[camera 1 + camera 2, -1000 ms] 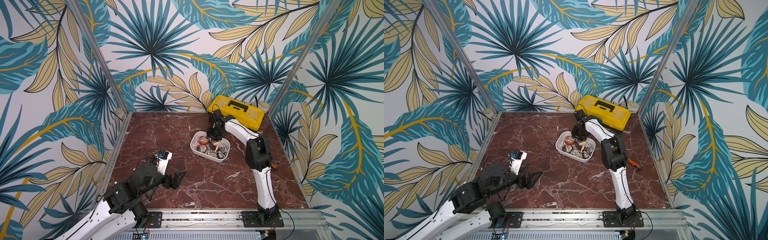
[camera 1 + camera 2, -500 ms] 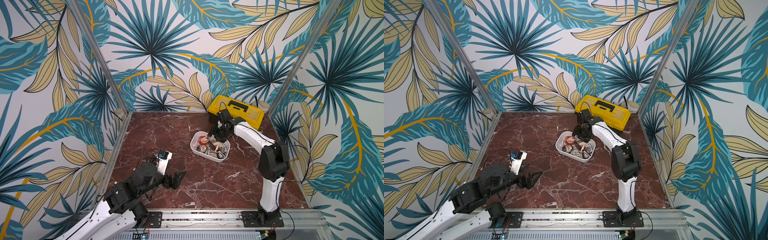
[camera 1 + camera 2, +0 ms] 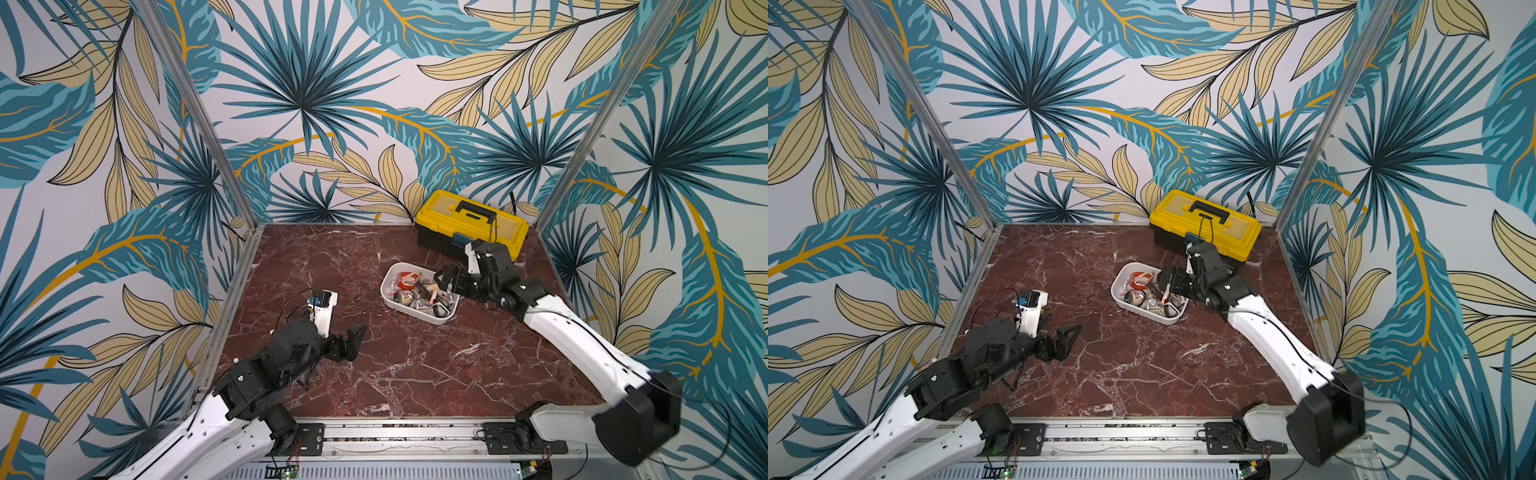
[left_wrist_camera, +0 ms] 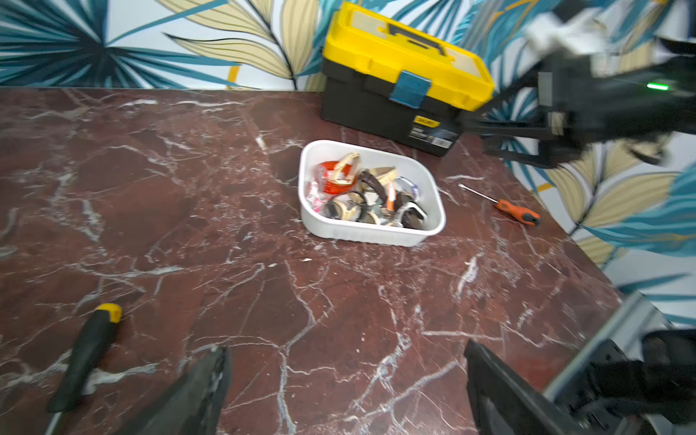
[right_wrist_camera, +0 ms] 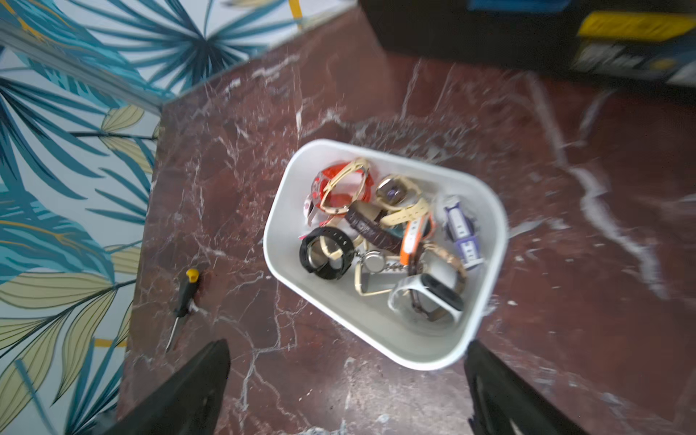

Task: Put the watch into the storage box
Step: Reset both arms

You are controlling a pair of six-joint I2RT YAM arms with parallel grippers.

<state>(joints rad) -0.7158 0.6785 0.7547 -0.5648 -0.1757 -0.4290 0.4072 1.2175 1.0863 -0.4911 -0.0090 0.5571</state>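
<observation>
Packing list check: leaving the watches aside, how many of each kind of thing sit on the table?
Screwdrivers: 2 (black-handled screwdriver, orange-handled screwdriver)
Toolbox: 1
Storage box: 1
Total: 4

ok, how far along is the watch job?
Done, apparently: the storage box holds many watches, and no watch lies loose on the table. In hand: nothing; the right gripper hangs open by the box, the left gripper open too. Left: seemingly nothing; only an orange screwdriver and a black screwdriver lie outside.
</observation>
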